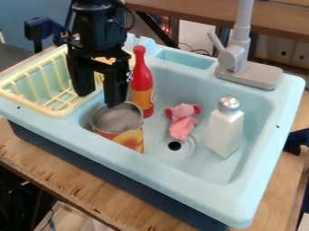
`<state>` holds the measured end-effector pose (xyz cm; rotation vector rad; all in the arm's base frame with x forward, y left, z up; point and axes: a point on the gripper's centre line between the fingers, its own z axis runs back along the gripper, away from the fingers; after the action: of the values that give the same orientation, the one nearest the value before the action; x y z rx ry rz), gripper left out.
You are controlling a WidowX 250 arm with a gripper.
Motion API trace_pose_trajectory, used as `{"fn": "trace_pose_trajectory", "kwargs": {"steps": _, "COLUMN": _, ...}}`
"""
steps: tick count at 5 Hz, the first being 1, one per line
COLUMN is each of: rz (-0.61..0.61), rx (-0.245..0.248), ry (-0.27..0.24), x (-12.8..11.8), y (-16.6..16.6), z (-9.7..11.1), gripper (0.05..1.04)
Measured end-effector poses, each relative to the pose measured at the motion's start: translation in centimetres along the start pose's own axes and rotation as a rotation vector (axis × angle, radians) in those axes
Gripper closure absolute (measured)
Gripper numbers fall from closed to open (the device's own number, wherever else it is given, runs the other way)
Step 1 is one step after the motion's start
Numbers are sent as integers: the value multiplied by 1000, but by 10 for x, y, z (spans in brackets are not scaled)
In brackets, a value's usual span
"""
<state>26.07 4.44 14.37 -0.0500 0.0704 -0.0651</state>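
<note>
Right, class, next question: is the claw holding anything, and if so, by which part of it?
Nothing is held: the claw is open, its fingers apart with nothing between them, one fingertip overlapping the mouth of the open can in this view.

Narrow gap between can [120,126] and pink toy [181,122]

- One toy sink [199,198], beneath the pincer [98,100]
- One open tin can [127,136], just below the pincer
- One red bottle [141,81], just beside the pincer
- One pink plush toy [182,122], farther from the pincer than the bottle
- One white shaker with a silver cap [224,131], well apart from the pincer
- One gray faucet [240,52], well apart from the pincer
- One pale yellow dish rack [36,107], near the pincer
- One drain hole [174,145], beyond the can from the pincer
</note>
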Motion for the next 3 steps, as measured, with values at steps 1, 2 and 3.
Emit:
{"fn": "trace_pose_trajectory", "kwargs": {"steps": 1, "rz": -13, "rx": 19, "ry": -12, "x": 0, "y": -7, "z": -1, "gripper": 83}}
{"fn": "trace_pose_trajectory", "kwargs": {"steps": 2, "rz": -48, "rx": 46, "ry": 25, "x": -5, "y": -22, "z": -10, "gripper": 83}}
{"fn": "trace_pose_trajectory", "kwargs": {"steps": 3, "rz": -29, "rx": 62, "ry": 35, "x": -7, "y": -20, "z": -13, "gripper": 83}}
